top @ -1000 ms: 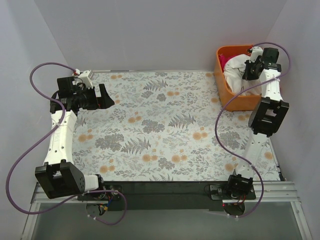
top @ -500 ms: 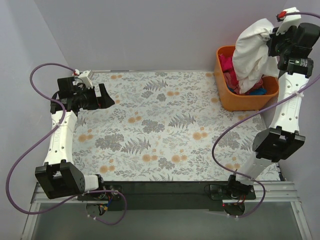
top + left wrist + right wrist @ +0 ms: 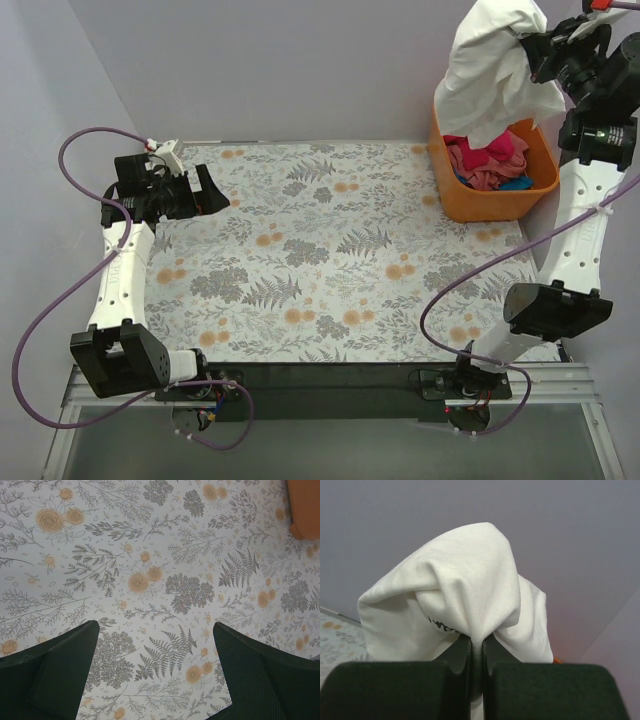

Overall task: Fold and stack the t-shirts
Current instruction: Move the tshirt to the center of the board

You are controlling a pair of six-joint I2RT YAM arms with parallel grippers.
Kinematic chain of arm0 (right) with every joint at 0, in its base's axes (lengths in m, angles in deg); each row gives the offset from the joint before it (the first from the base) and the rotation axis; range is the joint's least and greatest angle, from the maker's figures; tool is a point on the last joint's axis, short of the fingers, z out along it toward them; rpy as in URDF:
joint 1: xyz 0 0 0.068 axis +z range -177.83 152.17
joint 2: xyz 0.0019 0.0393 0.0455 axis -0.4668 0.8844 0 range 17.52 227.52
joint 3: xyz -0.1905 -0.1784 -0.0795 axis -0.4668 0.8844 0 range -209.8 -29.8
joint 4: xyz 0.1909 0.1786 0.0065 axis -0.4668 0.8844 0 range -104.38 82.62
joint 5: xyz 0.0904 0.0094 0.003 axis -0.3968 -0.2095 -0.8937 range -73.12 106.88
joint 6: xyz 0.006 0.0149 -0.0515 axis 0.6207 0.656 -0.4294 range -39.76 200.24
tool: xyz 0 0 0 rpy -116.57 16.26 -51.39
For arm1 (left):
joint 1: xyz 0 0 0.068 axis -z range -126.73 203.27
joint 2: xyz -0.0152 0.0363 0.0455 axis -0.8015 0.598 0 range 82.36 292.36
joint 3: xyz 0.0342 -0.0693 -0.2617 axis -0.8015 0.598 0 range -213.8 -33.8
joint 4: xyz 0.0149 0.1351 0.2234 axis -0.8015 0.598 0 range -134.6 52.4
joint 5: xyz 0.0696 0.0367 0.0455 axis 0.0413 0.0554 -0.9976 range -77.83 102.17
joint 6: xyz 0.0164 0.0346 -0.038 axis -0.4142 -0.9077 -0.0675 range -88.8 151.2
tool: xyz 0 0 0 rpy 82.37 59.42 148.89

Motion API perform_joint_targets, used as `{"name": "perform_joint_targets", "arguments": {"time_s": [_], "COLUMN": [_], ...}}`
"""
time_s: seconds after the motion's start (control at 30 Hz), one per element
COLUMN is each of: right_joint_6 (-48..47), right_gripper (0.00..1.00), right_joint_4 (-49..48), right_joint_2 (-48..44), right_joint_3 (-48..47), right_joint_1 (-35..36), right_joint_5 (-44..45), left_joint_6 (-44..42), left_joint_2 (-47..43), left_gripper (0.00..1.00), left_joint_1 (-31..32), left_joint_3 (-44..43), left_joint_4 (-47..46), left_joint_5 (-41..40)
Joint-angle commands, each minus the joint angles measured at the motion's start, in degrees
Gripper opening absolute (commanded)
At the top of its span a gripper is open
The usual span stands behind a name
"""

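My right gripper (image 3: 533, 45) is shut on a white t-shirt (image 3: 492, 72) and holds it high above the orange tub (image 3: 470, 195), the cloth hanging in a bunch with its lower edge over the tub's left part. In the right wrist view the white t-shirt (image 3: 465, 600) is pinched between the closed fingers of my right gripper (image 3: 476, 647). Magenta, pink and blue t-shirts (image 3: 490, 165) lie crumpled in the tub. My left gripper (image 3: 218, 192) is open and empty above the table's far left; in its wrist view the left gripper (image 3: 155, 640) frames only floral tablecloth.
The floral tablecloth (image 3: 330, 250) covers the table. The orange tub stands at the far right corner, its corner showing in the left wrist view (image 3: 305, 507). Grey walls close the back and both sides. Purple cables loop beside each arm.
My right gripper has risen from inside the tub, lifting the white t-shirt up and out so that the coloured shirts beneath show. The left arm has barely moved.
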Motion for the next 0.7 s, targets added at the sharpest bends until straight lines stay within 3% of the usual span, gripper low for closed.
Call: {"name": "perform_joint_targets", "arguments": {"time_s": [0.0, 0.07, 0.23, 0.3, 0.33, 0.37, 0.4, 0.67], "right_joint_6": [6.44, 4.78, -0.4, -1.21, -0.77, 0.02, -0.41, -16.66], "right_gripper": [0.01, 0.01, 0.01, 0.4, 0.76, 0.92, 0.98, 0.98], "right_joint_4": [-10.35, -9.73, -6.57, -4.82, -4.37, -2.54, -0.44, 22.78], "right_joint_2": [-6.69, -8.71, -16.27, -18.21, -18.48, -18.57, -18.13, -12.17], "right_joint_3": [0.47, 3.9, 23.57, 29.21, 34.89, 36.86, 38.36, 50.65], "right_joint_1": [6.23, 9.41, 23.29, 27.16, 27.44, 27.62, 27.62, 27.62], "right_joint_5": [-7.42, -7.24, -4.09, -4.25, -5.56, -6.44, -7.15, -4.97], "left_joint_6": [1.99, 2.78, 3.4, 3.4, 2.44, 1.56, 0.51, -19.24], "left_joint_2": [-0.54, -0.1, -0.1, -0.28, -0.36, -0.36, -0.28, -0.8], "left_gripper": [0.98, 0.98, 0.98, 0.98, 0.98, 0.98, 0.98, 0.98], "left_joint_1": [0.16, 0.16, 0.16, 0.16, 0.16, 0.16, 0.16, 3.23], "left_joint_3": [-2.06, -3.29, -4.88, -4.7, -4.7, -4.53, -4.0, 4.25], "left_joint_4": [-0.56, -0.39, -0.3, -0.12, 0.14, 0.58, 1.63, 10.15], "left_joint_5": [1.12, 2.44, 6.83, 7.1, 8.41, 9.03, 9.64, 8.86]}}
